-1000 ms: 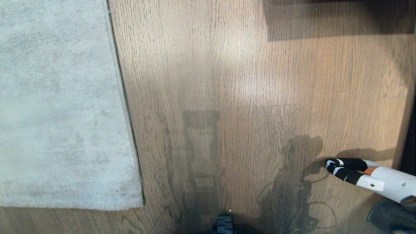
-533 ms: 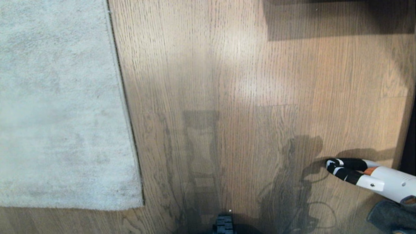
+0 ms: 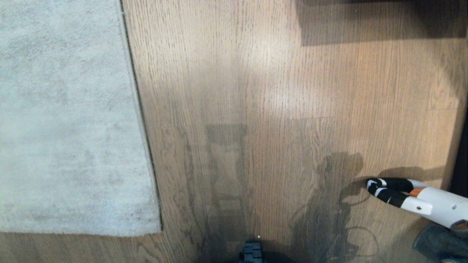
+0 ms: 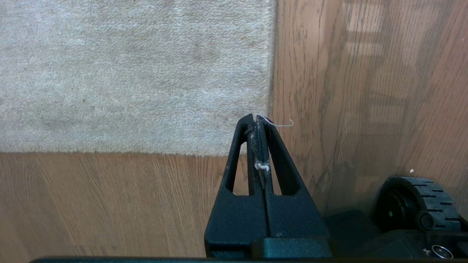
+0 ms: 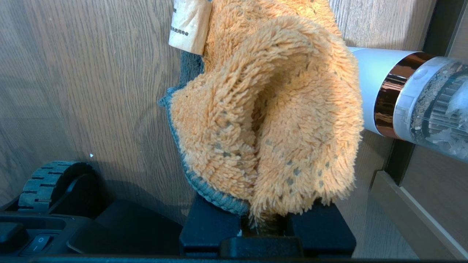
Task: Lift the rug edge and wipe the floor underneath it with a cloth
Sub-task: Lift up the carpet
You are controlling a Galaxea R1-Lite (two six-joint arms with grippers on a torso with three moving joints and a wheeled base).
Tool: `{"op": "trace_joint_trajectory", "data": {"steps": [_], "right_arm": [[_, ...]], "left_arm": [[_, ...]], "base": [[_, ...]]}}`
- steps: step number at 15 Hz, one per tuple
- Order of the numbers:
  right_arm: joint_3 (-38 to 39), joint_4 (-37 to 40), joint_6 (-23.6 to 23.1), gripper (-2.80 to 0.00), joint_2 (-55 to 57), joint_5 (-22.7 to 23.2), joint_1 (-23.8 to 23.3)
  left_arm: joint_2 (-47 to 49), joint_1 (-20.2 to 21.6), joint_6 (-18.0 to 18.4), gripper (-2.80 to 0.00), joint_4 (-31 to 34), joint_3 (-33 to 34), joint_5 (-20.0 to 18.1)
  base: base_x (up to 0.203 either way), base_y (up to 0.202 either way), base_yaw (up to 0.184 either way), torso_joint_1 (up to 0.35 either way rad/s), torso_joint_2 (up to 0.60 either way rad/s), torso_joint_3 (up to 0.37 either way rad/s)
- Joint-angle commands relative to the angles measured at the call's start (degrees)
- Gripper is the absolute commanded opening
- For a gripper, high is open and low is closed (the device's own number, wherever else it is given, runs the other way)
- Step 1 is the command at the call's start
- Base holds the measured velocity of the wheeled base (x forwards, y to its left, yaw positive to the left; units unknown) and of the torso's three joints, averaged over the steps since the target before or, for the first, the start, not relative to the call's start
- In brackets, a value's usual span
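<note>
The pale grey rug (image 3: 69,120) lies flat at the left, and its rug edge (image 3: 140,109) runs down to a square corner (image 3: 158,229) on the wood-grain floor (image 3: 256,91). In the left wrist view my left gripper (image 4: 257,118) is shut, empty but for lint, and hovers above the rug edge (image 4: 271,73) near that corner. In the right wrist view my right gripper (image 5: 267,229) is shut on the cloth (image 5: 270,120). The cloth is fluffy orange with grey trim and a white tag (image 5: 189,25), and it hides the fingertips. Neither gripper shows in the head view.
A white handheld vacuum (image 3: 420,201) with a black nozzle lies on the floor at the right, also beside the cloth as the vacuum (image 5: 413,95). Dark grey fabric (image 3: 438,244) sits at the bottom right corner. A base wheel (image 3: 251,254) shows at the bottom, and dark furniture (image 3: 461,153) borders the right.
</note>
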Motion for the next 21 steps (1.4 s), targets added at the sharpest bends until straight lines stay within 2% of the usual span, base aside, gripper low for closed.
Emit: {"op": "trace_joint_trajectory", "data": {"steps": [1,21], "right_arm": [[0.00,0.02,-0.04,-2.80,0.07,0.02,0.01],[0.00,0.02,0.05,-2.80,0.07,0.02,0.01]], "left_arm": [[0.00,-0.07,-0.08,-2.80,0.00,0.01,0.02],[0.00,0.02,-0.08,-2.80,0.00,0.01,0.05]], "base": [[0.000,0.000,0.000,0.000,0.00,0.000],[0.000,0.000,0.000,0.000,0.00,0.000]]}}
